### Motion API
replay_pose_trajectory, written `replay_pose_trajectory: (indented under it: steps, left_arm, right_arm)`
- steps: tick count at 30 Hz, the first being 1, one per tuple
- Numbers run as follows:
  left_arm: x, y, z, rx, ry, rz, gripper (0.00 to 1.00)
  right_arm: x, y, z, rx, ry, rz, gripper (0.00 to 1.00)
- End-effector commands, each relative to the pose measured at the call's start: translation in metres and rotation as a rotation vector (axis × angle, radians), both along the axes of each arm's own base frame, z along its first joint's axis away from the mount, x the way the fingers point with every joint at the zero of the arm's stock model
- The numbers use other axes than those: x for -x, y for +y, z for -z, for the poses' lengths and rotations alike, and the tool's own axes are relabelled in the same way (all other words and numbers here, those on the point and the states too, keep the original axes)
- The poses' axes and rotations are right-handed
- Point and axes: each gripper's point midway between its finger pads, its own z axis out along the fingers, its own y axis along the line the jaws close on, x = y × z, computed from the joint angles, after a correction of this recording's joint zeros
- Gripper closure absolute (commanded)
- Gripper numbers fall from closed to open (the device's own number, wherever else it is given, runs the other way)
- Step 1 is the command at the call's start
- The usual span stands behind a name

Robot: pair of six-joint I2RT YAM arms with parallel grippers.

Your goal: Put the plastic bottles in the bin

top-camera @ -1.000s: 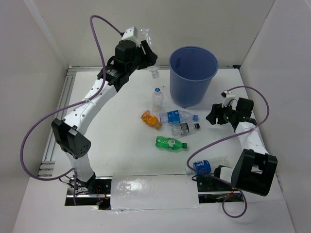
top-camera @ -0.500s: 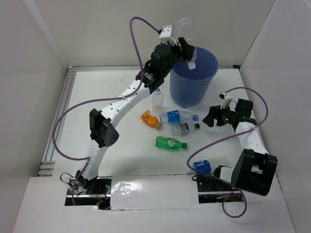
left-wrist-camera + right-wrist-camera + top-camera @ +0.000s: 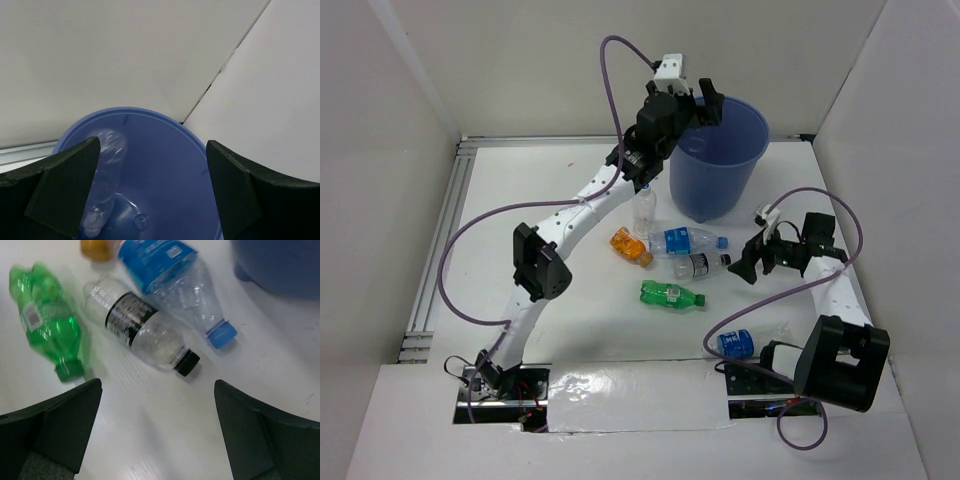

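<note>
The blue bin [image 3: 718, 178] stands at the back of the table. My left gripper [image 3: 697, 104] hovers open over its rim. In the left wrist view a clear bottle [image 3: 104, 175] lies loose inside the bin [image 3: 165, 165], cap down, between the spread left gripper [image 3: 150, 195] fingers but not touched. On the table lie an orange bottle [image 3: 631, 246], a blue-labelled bottle [image 3: 685, 240], a black-labelled bottle [image 3: 700, 265] and a green bottle [image 3: 670, 294]. A clear bottle [image 3: 643, 205] stands upright. My right gripper [image 3: 752, 262] is open just right of the black-labelled bottle [image 3: 140, 330].
A squat blue-labelled bottle [image 3: 734, 343] lies by the right arm's base. White walls enclose the table on three sides. The green bottle [image 3: 47, 327] and the blue-labelled bottle [image 3: 170, 270] show in the right wrist view, with the bin's base [image 3: 285, 265] behind.
My left arm carried a clear bottle over the bin and opened; the bottle dropped inside. The right gripper opened wide and moved left toward the lying bottles.
</note>
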Motion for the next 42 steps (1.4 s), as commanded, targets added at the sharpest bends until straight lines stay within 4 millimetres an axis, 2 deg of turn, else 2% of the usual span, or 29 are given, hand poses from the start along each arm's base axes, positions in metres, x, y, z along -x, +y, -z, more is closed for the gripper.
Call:
replay_pose_trajectory:
  steps: [1,4,6,8,9,10,11,12,13,14,15,16,18,19,21,22,24,25,28,30,32,33,35,36,37,38,39,41,42]
  left_arm:
    - [0.022,0.022,-0.072,0.067,-0.134,0.004,0.0]
    - [0.036,0.03,-0.077,0.047,-0.117,0.024,0.0]
    - [0.053,0.047,-0.082,0.005,-0.103,0.021,0.0]
    - [0.067,0.068,-0.07,-0.043,-0.039,-0.016,0.02]
    - [0.09,0.085,-0.058,-0.075,0.0,-0.019,0.02]
    - [0.099,0.099,-0.046,-0.085,0.036,-0.045,0.02]
    - [0.111,0.109,-0.03,-0.1,0.081,-0.043,0.03]
    - [0.117,0.125,0.023,-0.166,0.178,-0.067,0.03]
    - [0.141,0.146,0.012,-0.137,0.174,-0.067,0.03]
    - [0.15,0.16,0.026,-0.114,0.227,-0.082,0.03]
    - [0.162,0.176,0.08,-0.178,0.344,-0.101,0.03]
    - [0.179,0.192,0.081,-0.144,0.364,-0.103,0.03]
    - [0.198,0.206,0.115,-0.097,0.471,-0.115,0.03]
    - [0.21,0.219,0.157,-0.119,0.565,-0.144,0.03]
    - [0.229,0.221,0.173,-0.008,0.64,-0.123,0.03]
    - [0.239,0.225,0.201,0.001,0.705,-0.135,0.03]
    - [0.242,0.223,0.212,0.102,0.752,-0.13,0.03]
    - [0.245,0.223,0.225,0.117,0.784,-0.133,0.03]
    - [0.238,0.219,0.227,0.211,0.816,-0.114,0.02]
    - [0.234,0.208,0.233,0.223,0.856,-0.074,0.02]
    - [0.227,0.202,0.23,0.237,0.873,-0.064,0.02]
    - [0.225,0.196,0.238,0.248,0.916,-0.062,0.02]
    - [0.218,0.191,0.241,0.272,0.941,-0.062,0.02]
    - [0.216,0.187,0.252,0.27,0.971,-0.064,0.02]
    - [0.214,0.184,0.253,0.295,0.995,-0.068,0.02]
    - [0.211,0.181,0.254,0.293,0.999,-0.069,0.01]
    - [0.207,0.183,0.267,0.303,1.049,-0.106,0.01]
    - [0.201,0.181,0.272,0.292,1.061,-0.125,0.01]
    - [0.2,0.181,0.279,0.292,1.081,-0.137,0.01]
  right_arm:
    - [0.009,0.013,-0.008,0.108,-0.185,-0.257,0.0]
    - [0.018,0.026,0.0,0.149,-0.237,-0.427,0.0]
    - [0.02,0.041,0.003,0.18,-0.248,-0.54,0.0]
    - [0.013,0.047,0.008,0.246,-0.271,-0.59,0.0]
    - [0.011,0.058,0.008,0.266,-0.302,-0.633,0.0]
    - [-0.001,0.061,0.005,0.303,-0.366,-0.642,0.0]
    - [-0.003,0.061,0.013,0.329,-0.354,-0.651,0.0]
    - [-0.005,0.067,0.015,0.342,-0.364,-0.675,0.0]
    - [-0.009,0.069,0.021,0.357,-0.362,-0.685,0.0]
    - [-0.014,0.067,0.025,0.399,-0.359,-0.689,0.0]
    - [-0.015,0.072,0.029,0.415,-0.359,-0.709,0.0]
    - [-0.02,0.07,0.037,0.443,-0.351,-0.711,0.0]
    - [-0.022,0.072,0.047,0.47,-0.335,-0.73,0.02]
    - [-0.02,0.075,0.053,0.483,-0.318,-0.747,0.03]
    - [-0.025,0.068,0.07,0.545,-0.294,-0.745,0.06]
    - [-0.024,0.069,0.076,0.561,-0.288,-0.756,0.09]
    - [-0.028,0.066,0.086,0.6,-0.289,-0.754,0.14]
    - [-0.024,0.069,0.09,0.598,-0.288,-0.765,0.24]
    - [-0.022,0.067,0.09,0.604,-0.267,-0.769,0.51]
    - [-0.008,0.069,0.075,0.567,-0.237,-0.787,0.67]
    - [-0.007,0.076,0.041,0.49,-0.287,-0.787,0.71]
    - [0.003,0.084,0.009,0.424,-0.33,-0.801,0.72]
    - [0.021,0.092,-0.033,0.361,-0.381,-0.807,0.72]
    - [0.025,0.102,-0.056,0.301,-0.431,-0.808,0.72]
    - [0.02,0.11,-0.088,0.284,-0.505,-0.798,0.72]
    - [0.023,0.115,-0.107,0.257,-0.529,-0.783,0.72]
    - [0.016,0.124,-0.15,0.198,-0.592,-0.706,0.72]
    - [0.006,0.132,-0.193,0.143,-0.669,-0.628,0.72]
    - [-0.012,0.134,-0.228,0.144,-0.803,-0.565,0.71]
